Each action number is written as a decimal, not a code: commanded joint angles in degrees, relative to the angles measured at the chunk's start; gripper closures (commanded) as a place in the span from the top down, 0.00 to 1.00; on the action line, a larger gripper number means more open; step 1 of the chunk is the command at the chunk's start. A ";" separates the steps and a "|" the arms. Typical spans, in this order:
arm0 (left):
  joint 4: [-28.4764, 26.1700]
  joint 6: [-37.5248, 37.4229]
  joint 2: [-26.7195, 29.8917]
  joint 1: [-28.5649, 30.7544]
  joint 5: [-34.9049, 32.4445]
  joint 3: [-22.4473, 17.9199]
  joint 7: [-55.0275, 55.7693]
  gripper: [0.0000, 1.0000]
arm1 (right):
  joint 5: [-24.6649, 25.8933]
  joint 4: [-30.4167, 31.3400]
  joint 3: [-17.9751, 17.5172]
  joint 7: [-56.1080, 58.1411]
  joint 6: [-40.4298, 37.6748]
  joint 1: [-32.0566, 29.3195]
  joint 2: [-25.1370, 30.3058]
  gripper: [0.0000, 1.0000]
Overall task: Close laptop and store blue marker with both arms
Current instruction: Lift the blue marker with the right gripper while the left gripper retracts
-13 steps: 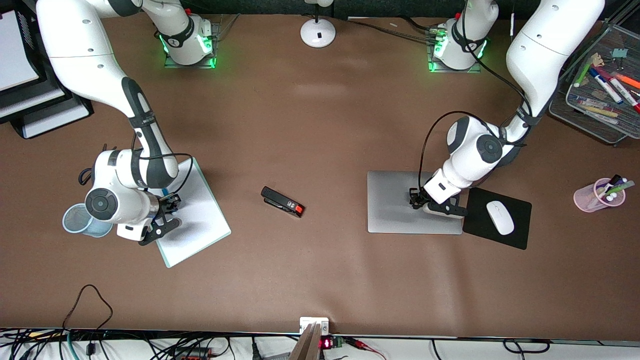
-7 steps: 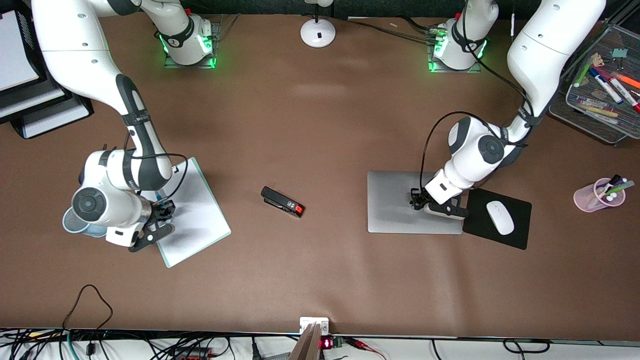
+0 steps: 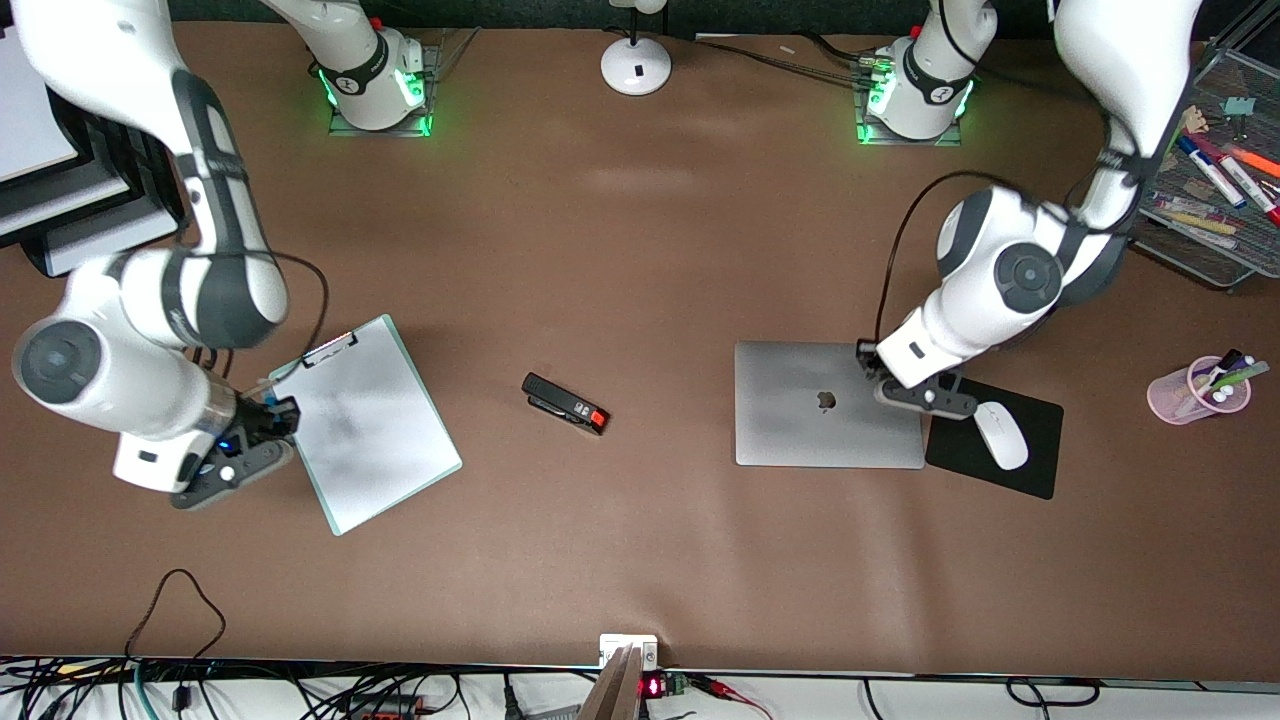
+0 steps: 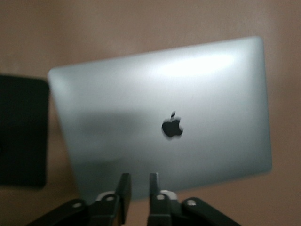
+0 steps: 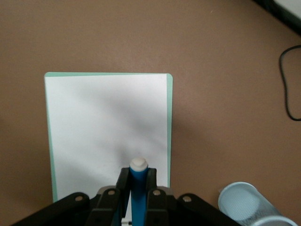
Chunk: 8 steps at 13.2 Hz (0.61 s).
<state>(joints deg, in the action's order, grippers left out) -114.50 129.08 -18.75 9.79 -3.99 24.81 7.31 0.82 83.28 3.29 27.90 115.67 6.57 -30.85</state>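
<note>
Tabletop: right hand (image 5: 134,197) clamps blue marker (image 5: 138,188) — left hand (image 4: 138,200) slightly parted over laptop (image 4: 160,117).

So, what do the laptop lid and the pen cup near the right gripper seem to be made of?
The laptop lid looks like matte silver metal, probably aluminium: it gives a soft, even sheen with a black logo. The pen cup seems to be pale blue wire mesh, though it is partly out of view, so this is less sure.

I'm seeing open table around the stapler (image 3: 565,403); at its three o'clock the laptop (image 3: 800,430) is well clear.
</note>
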 commanded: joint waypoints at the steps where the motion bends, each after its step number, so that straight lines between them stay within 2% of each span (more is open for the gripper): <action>1: 1.20 -9.25 4.77 0.40 -1.28 0.07 -0.19 1.00 | 0.07 1.01 0.13 5.73 -3.25 -0.51 4.38 0.00; 3: 5.23 -17.15 6.27 1.19 -1.11 0.06 -0.63 1.00 | -0.29 0.92 0.23 15.82 -3.35 -2.78 5.53 0.00; 5: 12.34 -26.82 6.19 1.10 -0.58 0.24 -0.63 1.00 | -0.81 0.83 0.31 22.00 -3.26 -4.19 6.59 0.00; 8: 21.31 -37.73 6.18 1.10 -0.32 0.50 -0.81 1.00 | -8.61 -1.09 0.40 30.95 -4.22 -7.09 7.64 0.00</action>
<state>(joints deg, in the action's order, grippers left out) -98.84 97.55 -11.96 10.53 -3.99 24.76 7.31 -3.64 82.97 4.08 53.17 112.81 1.43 -24.69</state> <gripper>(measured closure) 0.000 0.824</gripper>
